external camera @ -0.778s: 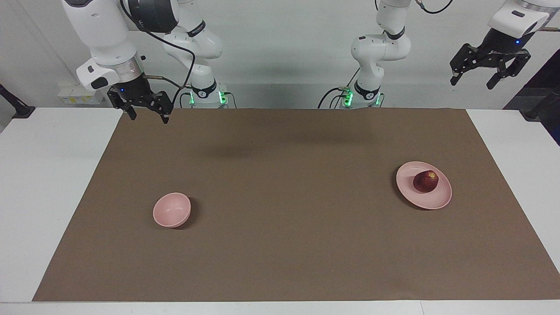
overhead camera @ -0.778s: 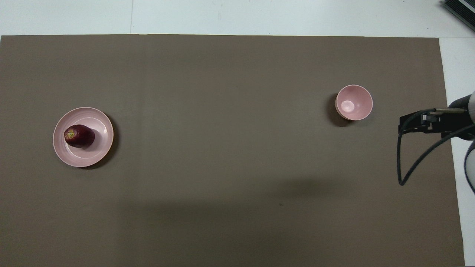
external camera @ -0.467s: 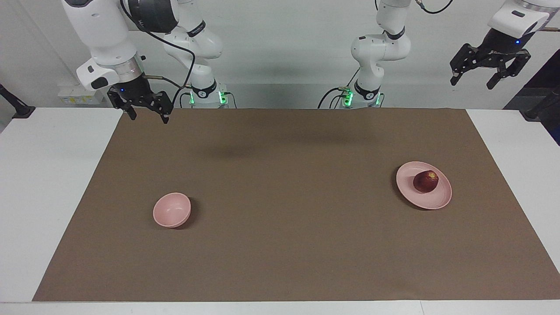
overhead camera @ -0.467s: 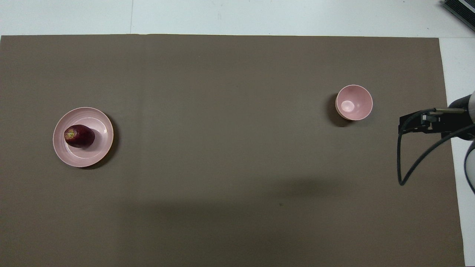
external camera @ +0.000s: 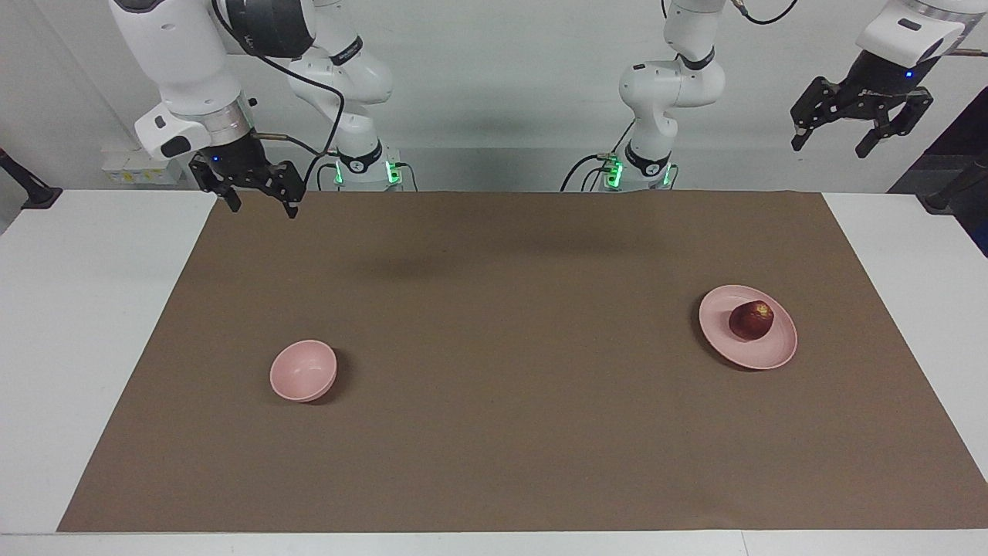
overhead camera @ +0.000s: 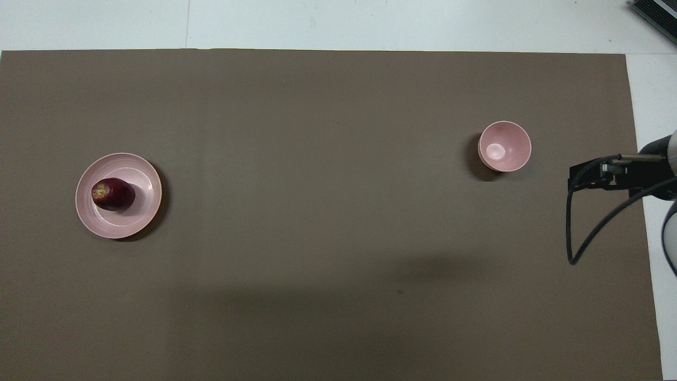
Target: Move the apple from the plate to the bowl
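The dark red apple [external camera: 751, 320] lies on the pale pink plate [external camera: 774, 352] toward the left arm's end of the table; in the overhead view the apple [overhead camera: 112, 194] sits off-centre on the plate [overhead camera: 142, 180]. The small pink bowl [external camera: 302, 371] stands empty toward the right arm's end and also shows in the overhead view [overhead camera: 504, 146]. My left gripper [external camera: 831, 146] is open and empty, high in the air off the table's edge. My right gripper [external camera: 262, 207] is open and empty, hanging over the mat's corner by its base; part of it shows in the overhead view [overhead camera: 595, 177].
A brown mat [external camera: 494, 324] covers most of the white table [external camera: 85, 309]. A black cable [overhead camera: 574, 233] loops down from the right wrist. Both arm bases stand along the table's robot edge.
The left gripper has shifted very slightly up and toward the table's middle. The right arm, apple, plate and bowl have not moved.
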Robot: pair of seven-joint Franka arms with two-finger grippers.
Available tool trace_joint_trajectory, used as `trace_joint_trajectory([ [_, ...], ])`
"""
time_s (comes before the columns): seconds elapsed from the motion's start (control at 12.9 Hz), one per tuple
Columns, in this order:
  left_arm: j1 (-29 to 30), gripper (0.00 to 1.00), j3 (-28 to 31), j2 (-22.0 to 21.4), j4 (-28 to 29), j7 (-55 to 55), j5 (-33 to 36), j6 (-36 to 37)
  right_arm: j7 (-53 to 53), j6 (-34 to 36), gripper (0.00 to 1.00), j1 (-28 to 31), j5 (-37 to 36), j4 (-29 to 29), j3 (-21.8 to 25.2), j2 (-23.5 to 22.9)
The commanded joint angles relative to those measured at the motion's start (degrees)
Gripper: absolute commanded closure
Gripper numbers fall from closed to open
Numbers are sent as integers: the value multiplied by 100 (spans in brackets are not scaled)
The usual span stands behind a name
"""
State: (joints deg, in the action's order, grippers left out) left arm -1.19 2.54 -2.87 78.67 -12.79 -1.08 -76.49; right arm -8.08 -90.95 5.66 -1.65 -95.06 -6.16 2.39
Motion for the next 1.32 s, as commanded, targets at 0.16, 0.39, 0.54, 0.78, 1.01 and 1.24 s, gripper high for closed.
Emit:
trace_joint_trajectory([
  [0.16,-47,0,36,-100,105,101,47,29,-10,-90,0,67,130,-101,-25,69],
  [0.39,-92,0,9,-100,192,58,20,-233,-10,-90,0,67,121,-101,-25,69],
  [0.54,-92,0,18,-135,385,32,20,-637,-1,-89,0,67,122,-101,-25,69],
  [0.78,-48,0,9,-144,684,-21,20,-866,-10,-98,0,67,122,-101,-25,69],
  [1.01,-48,0,18,-126,973,-74,20,-1200,-10,-89,0,67,121,-101,-25,69],
  [1.24,-30,0,18,-109,1439,-109,20,-1832,-10,-98,0,67,121,-101,-34,69],
])
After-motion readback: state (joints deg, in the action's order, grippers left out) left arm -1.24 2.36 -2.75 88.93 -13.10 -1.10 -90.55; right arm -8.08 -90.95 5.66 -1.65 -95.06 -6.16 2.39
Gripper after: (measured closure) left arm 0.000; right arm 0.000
